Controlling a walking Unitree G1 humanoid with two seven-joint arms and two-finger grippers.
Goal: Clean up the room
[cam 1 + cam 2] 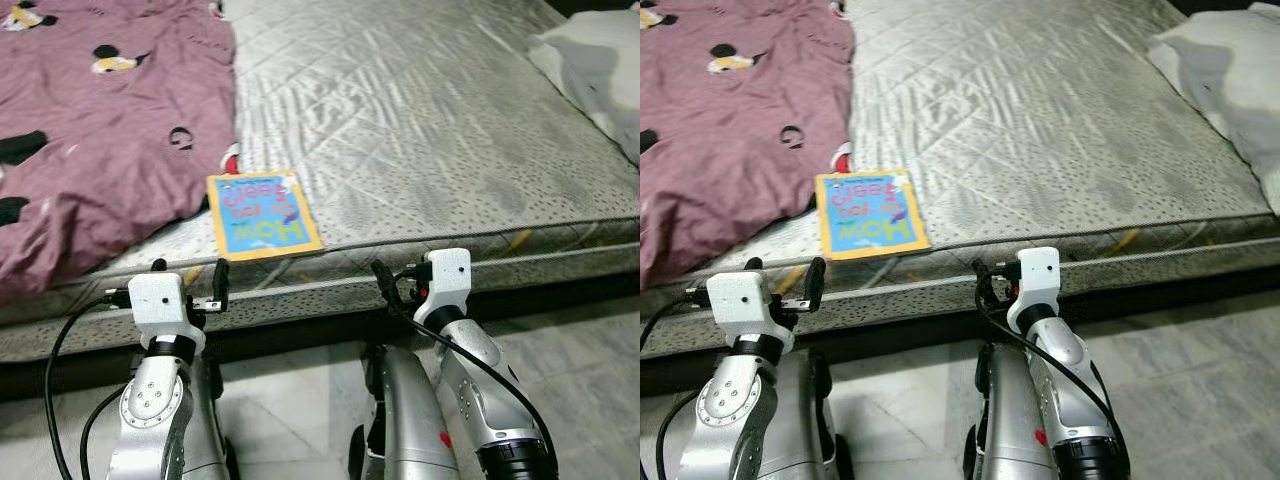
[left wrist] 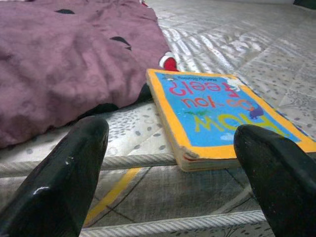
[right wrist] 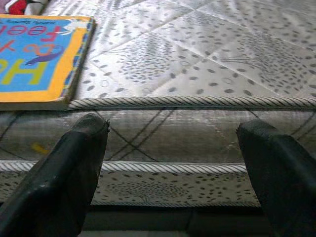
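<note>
A children's board book (image 1: 262, 215) with a blue cover and orange border lies flat at the near edge of the grey quilted mattress (image 1: 430, 130). My left gripper (image 1: 190, 275) is held level with the mattress side, just short of the book (image 2: 222, 113), open with nothing between its fingers. To the right of the book, my right gripper (image 1: 400, 275) is also open and empty, facing the mattress edge (image 3: 173, 101). The book's corner (image 3: 34, 59) shows off to one side of it.
A maroon blanket (image 1: 100, 130) with cartoon prints covers the left of the mattress and reaches the book's far corner, with a small red bit (image 1: 230, 160) at its edge. A white pillow (image 1: 600, 60) lies at the far right. Pale tiled floor (image 1: 580, 340) is under me.
</note>
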